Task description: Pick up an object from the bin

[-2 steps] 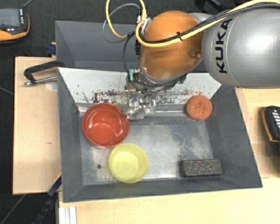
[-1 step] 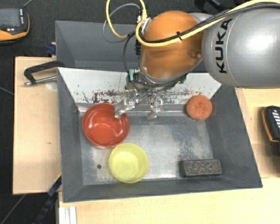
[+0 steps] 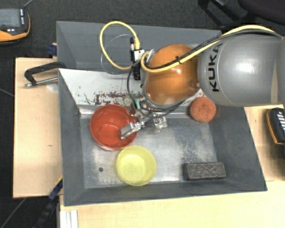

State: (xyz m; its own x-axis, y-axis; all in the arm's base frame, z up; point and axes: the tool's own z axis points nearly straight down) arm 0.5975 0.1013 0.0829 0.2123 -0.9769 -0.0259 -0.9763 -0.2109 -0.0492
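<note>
So the red bowl [image 3: 109,127] is sitting at about 9 o'clock in the bin [image 3: 70,146], open side up. I'm guessing it's light, stiff plastic and a bit slick, so pinching the thin rim at its 3 o'clock edge is looking like the way to go. The gripper [image 3: 143,126] is hovering right there, fingers spread and not clamped, one tip dipping inside the bowl and the other outside. A yellow cup [image 3: 136,165] is lying at the bowl's 5 o'clock, a dark grey block [image 3: 204,170] at the bin's 4, and an orange ball [image 3: 202,109] at 2.
</note>
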